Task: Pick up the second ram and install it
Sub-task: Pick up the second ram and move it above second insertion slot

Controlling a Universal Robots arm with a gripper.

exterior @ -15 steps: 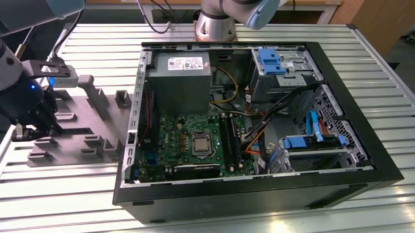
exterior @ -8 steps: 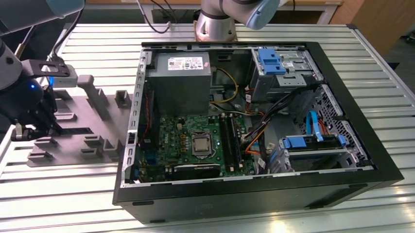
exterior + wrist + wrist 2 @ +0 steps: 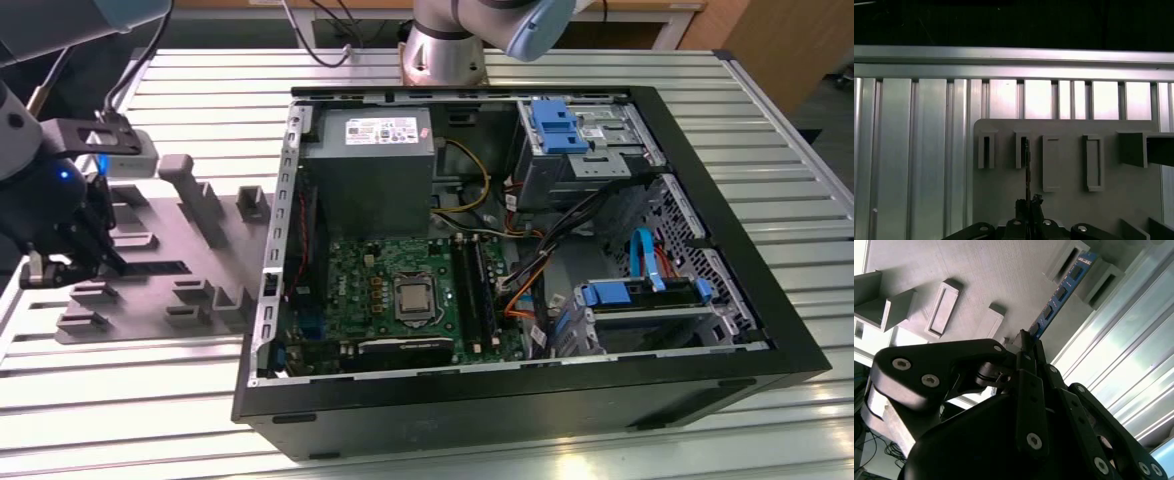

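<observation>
The second ram (image 3: pixel 1060 294), judged light, stiff but fragile, is held at one end by the pincer (image 3: pixel 1025 339) closed on it.

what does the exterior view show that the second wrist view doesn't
Exterior view: the open computer case with its motherboard and blue drive brackets. Second wrist view: the second ram, a blue board, gripped at one end by the hand. Both: the grey fixture tray and the slatted metal table.

Slatted table (image 3: pixel 134 410) — computer case (image 3: pixel 534 398), grey fixture (image 3: pixel 150 238)
</observation>
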